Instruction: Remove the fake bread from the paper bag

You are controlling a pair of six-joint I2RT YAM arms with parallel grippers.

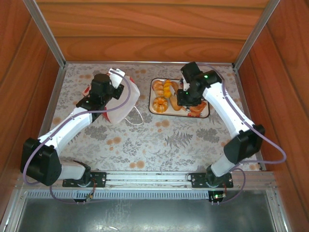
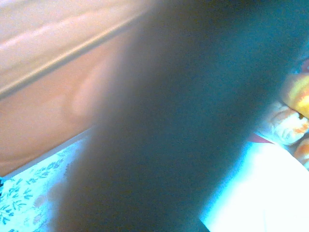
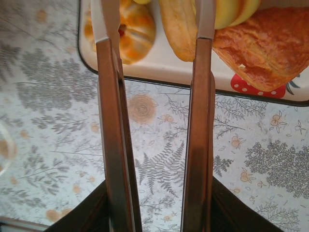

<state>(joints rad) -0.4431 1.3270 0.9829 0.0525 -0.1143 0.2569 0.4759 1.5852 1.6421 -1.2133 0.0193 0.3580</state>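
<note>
Golden fake bread [image 3: 179, 29] at right gripper [image 3: 153, 14] tips

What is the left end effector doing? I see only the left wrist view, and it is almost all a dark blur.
Observer: In the top view, the left end effector sits shut over the paper bag, which is tilted, to the left of the tray.
Operator: Is anything out of the bag?
Observer: Several pieces of fake bread lie on the tray. I cannot see inside the bag.
Operator: And the other arm?
Observer: The right wrist view shows the right end effector open and empty, its fingers reaching over the tray's edge.
</note>
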